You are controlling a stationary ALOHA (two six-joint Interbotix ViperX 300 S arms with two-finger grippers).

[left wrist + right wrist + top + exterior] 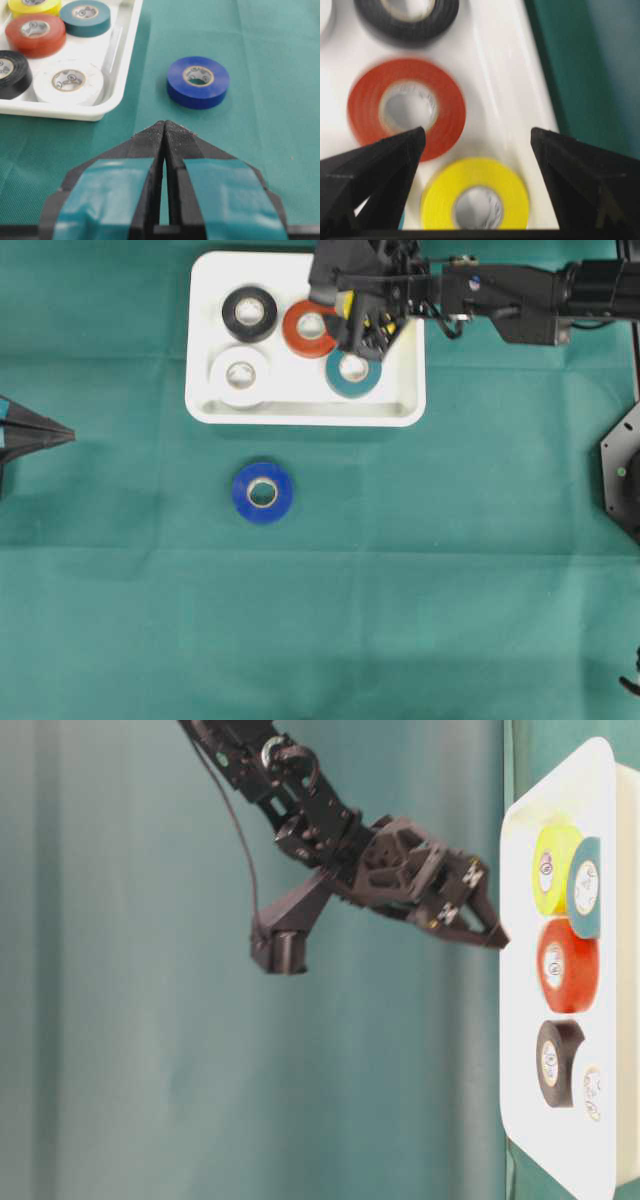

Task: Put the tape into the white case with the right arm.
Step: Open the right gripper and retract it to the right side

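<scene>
Near the worktop's middle, the blue tape (263,492) is lying, stiff and light; we are holding the right gripper (477,145) jaws wide, empty, over the white case (300,410); the rim suits gripping.

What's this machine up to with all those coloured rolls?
It is sorting tape rolls into the white case. The right gripper hangs over the case with its jaws wide open, directly above a yellow roll that lies in the case beside the red roll, teal roll, black roll and white roll. One blue roll is left on the green cloth outside the case. The left gripper sits shut, pointing toward it.
</scene>
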